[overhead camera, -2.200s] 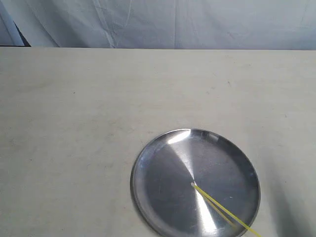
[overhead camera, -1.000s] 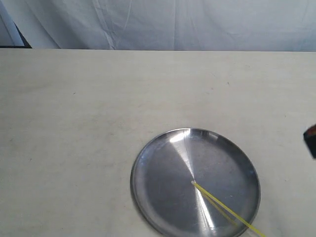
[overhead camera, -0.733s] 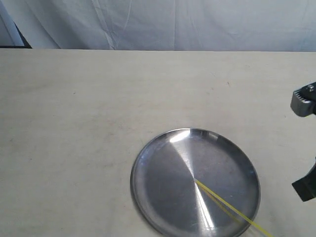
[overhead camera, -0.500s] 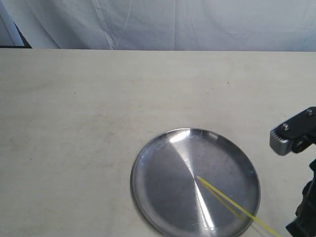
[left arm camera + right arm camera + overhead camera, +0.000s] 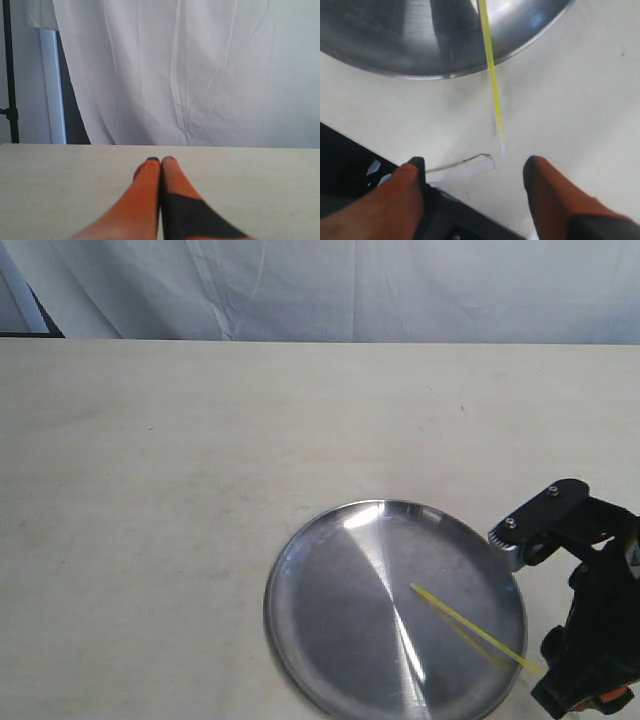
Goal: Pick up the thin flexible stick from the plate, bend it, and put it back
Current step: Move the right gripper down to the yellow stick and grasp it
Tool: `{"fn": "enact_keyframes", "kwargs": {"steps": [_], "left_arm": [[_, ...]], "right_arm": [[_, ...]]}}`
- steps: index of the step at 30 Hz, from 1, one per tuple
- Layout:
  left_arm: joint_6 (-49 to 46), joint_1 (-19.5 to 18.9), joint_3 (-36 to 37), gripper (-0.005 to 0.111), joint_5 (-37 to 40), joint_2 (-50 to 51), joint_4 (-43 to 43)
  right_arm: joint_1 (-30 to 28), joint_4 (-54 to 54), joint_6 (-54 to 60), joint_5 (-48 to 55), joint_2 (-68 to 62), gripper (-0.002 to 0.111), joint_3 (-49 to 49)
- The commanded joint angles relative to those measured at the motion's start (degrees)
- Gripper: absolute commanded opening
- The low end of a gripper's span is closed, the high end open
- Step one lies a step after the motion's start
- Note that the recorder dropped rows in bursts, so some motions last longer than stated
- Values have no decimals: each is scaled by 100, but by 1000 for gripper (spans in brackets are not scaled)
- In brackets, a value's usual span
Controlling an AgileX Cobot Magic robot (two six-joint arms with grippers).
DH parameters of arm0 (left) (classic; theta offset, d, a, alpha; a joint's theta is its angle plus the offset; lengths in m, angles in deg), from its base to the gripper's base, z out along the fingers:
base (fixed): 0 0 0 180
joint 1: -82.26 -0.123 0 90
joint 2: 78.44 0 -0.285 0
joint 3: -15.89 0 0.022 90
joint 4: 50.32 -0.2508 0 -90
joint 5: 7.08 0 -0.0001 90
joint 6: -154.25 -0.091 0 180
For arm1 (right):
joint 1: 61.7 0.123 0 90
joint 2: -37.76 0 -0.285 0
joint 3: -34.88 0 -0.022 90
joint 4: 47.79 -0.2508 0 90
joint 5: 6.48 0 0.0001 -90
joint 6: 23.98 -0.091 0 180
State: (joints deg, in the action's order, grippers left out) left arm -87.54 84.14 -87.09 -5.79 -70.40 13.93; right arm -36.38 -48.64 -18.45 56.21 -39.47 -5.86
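Observation:
The round silver plate [image 5: 335, 610] lies near the table's front edge. The thin yellow-green stick [image 5: 465, 630] lies slanted on it, its outer end poking over the rim at the lower right. My right gripper [image 5: 575, 702] hangs just beyond that end. In the right wrist view the stick [image 5: 490, 65] runs off the plate [image 5: 395, 40], and its pale tip stops a little short of my right gripper [image 5: 474, 167], which is open and holds nothing. My left gripper [image 5: 161, 160] is shut and empty over bare table, outside the exterior view.
The black table edge [image 5: 350, 150] runs close under the right gripper's fingers. A thin grey curl [image 5: 462, 162] lies on the tabletop beside it. White curtain [image 5: 330, 290] hangs behind the table's far edge.
My right arm has come in from the right edge and dropped down beside the plate. The stick has shifted up and to the right on the plate.

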Motion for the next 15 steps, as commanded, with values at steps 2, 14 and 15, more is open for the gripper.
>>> {"fn": "enact_keyframes", "kwargs": {"steps": [2,14,15], "left_arm": [[12,-19,19,0,-46,-25,2],[12,-7,19,0,-46,-25,2],[12,-7,19,0,-46,-25,2]], "right_arm": [[9,178,31,-315,-596,58,-20],[9,524,31,-1218,-1932,58,-20],[9,476,31,-1218,-1955,58,-20]]}}
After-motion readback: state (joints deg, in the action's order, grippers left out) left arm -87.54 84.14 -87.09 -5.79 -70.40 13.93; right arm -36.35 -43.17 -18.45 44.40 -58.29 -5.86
